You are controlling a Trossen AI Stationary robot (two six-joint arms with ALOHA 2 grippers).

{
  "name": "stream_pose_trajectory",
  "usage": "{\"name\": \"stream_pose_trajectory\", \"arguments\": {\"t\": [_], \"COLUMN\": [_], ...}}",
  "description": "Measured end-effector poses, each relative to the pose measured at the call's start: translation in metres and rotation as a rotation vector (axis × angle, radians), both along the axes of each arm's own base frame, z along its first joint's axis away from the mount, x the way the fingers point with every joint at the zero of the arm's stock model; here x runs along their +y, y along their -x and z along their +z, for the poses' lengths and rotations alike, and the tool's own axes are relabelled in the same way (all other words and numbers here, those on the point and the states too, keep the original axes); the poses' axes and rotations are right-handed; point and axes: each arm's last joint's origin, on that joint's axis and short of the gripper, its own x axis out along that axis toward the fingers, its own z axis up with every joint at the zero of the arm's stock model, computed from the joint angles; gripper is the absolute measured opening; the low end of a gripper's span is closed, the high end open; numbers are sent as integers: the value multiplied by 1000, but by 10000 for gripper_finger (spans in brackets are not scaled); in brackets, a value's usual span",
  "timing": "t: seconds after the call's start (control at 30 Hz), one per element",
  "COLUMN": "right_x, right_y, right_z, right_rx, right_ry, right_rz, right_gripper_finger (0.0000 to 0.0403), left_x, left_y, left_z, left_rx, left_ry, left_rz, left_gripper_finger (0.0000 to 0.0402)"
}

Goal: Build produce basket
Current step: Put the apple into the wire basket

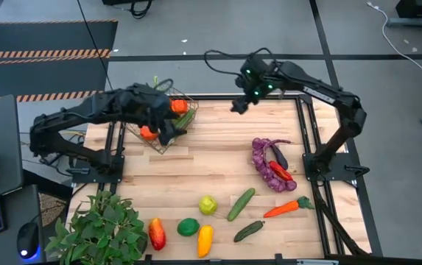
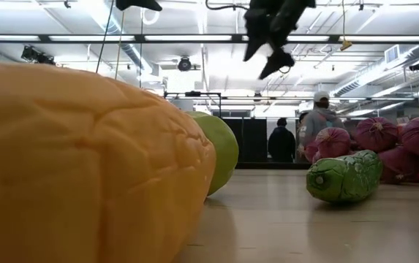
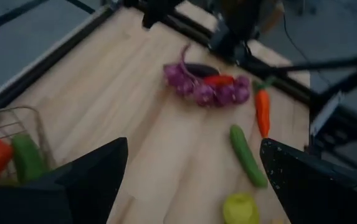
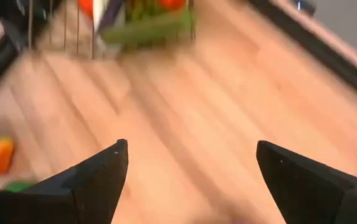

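The wire basket [image 1: 168, 121] stands at the table's far left and holds orange, red and green pieces. My left gripper [image 1: 172, 132] hovers open just over the basket's near right side; its wrist view shows the basket [image 3: 16, 146] beside the left finger. My right gripper [image 1: 238, 105] hangs open in the air over the far edge, right of the basket, and it also shows high in the low view [image 2: 269, 40]. Loose produce lies on the table: a string of purple onions [image 1: 264, 163], an eggplant [image 1: 278, 156], a carrot [image 1: 288, 207] and two cucumbers [image 1: 241, 204].
Along the near edge lie a green apple [image 1: 208, 205], a lime [image 1: 188, 227], a yellow pepper [image 1: 205, 239] and a red pepper [image 1: 156, 233]. A leafy plant [image 1: 100, 232] stands at the near left corner. Bare wood lies mid-table. People [image 2: 319, 124] stand in the room beyond.
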Motion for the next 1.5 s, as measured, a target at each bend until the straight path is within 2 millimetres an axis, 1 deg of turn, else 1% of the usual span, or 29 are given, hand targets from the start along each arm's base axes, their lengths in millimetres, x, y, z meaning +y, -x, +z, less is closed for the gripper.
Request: {"name": "stream_pose_trajectory", "arguments": {"t": [0.1, 0.3, 0.53, 0.63, 0.77, 0.9, 0.97, 1.13, 1.2, 1.27, 1.37, 1.5], "right_x": [17, 50, 85, 102, 126, 151, 163, 188, 194, 199, 205, 217], "right_y": [12, 28, 49, 60, 77, 94, 100, 105, 102, 99, 93, 85], "right_z": [9, 31, 53, 61, 66, 70, 71, 73, 71, 69, 65, 58], "right_rx": [34, -8, -78, -92, -53, -19, -19, -51, -51, -42, -17, 29], "right_ry": [-23, -25, -34, -46, -85, -128, -156, -164, -163, -172, -197, -219], "right_rz": [22, 62, 85, 83, 33, -70, -129, -200, -222, -230, -251, -241], "right_gripper_finger": [355, 350, 348, 348, 348, 348, 348, 348, 348, 348, 348, 348], "left_x": [-7, -21, -41, -52, -72, -91, -99, -121, -130, -138, -148, -152], "left_y": [-11, -40, -83, -97, -107, -107, -108, -109, -110, -116, -123, -130], "left_z": [-7, -29, -67, -86, -101, -106, -107, -114, -119, -126, -144, -169], "left_rx": [36, 134, 239, 297, 331, 333, 325, 313, 327, 313, 362, 459], "left_ry": [-36, -145, -185, -175, -231, -329, -356, -407, -430, -461, -466, -474], "left_rz": [-66, -231, -359, -459, -607, -750, -795, -888, -924, -954, -991, -1017], "left_gripper_finger": [373, 373, 373, 373, 373, 373, 373, 373, 373, 373, 373, 373]}}
